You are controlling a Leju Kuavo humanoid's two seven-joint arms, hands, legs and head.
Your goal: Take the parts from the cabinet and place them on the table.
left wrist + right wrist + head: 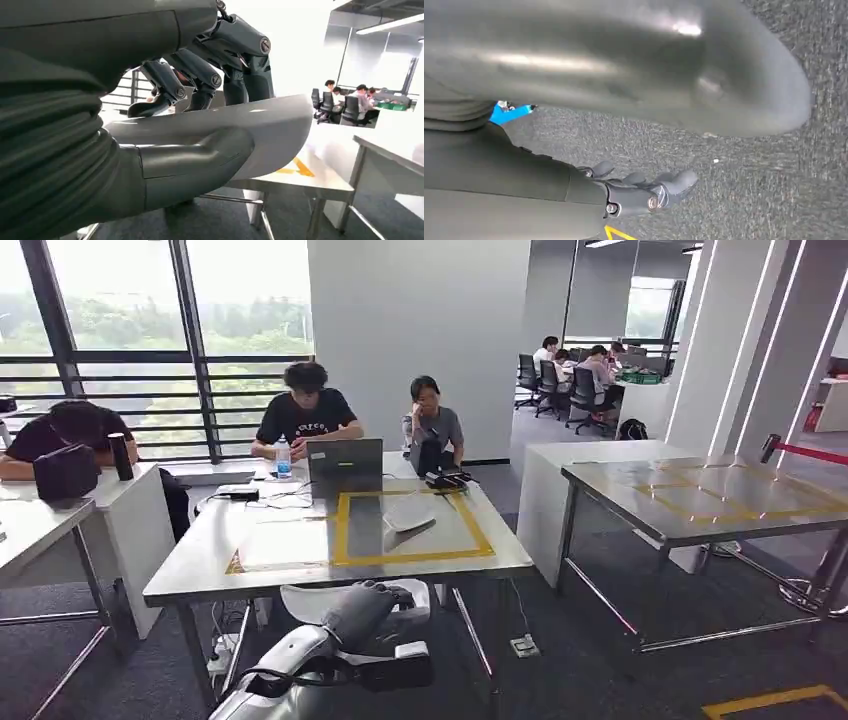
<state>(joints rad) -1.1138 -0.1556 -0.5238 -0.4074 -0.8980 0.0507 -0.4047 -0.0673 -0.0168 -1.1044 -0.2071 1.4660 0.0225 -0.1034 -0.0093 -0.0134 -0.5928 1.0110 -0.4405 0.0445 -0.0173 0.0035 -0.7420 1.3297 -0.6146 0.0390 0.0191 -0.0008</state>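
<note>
Office floor with dark carpet [600,660] seen ahead; steel desk [300,575] marked with yellow tape rectangle [410,530], laptop [345,468] and bottle [283,458] placed at far edge, three people seated behind. Pale grey curved part [310,600] held by left hand [365,610] just below desk's near edge; in left wrist view part [270,125] clamped between thumb and dark fingers [200,85]. Right hand [644,192] hung over carpet, fingers loosely curled, nothing held.
</note>
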